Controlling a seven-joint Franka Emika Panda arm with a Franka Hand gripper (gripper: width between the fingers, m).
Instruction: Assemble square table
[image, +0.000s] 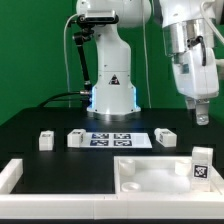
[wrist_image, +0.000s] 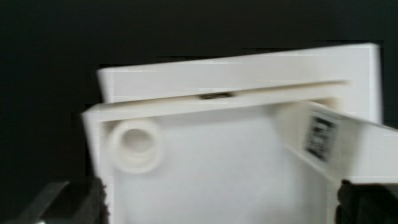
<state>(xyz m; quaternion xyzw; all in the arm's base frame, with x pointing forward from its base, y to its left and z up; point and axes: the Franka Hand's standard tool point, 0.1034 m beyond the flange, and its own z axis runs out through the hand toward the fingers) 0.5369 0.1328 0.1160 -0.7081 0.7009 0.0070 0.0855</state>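
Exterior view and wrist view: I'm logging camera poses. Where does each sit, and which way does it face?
Exterior view: off the arm, across the table, facing the robot's base; arm and open gripper show.
Wrist view: on the wrist, looking closely at the square panel; only fingertips show.
Shared: the square panel and one tagged leg.

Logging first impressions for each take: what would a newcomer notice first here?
The big white square panel lies at the front of the black table, a tagged leg standing upright at its edge on the exterior view's right. Above them the tool hangs open, holding nothing.
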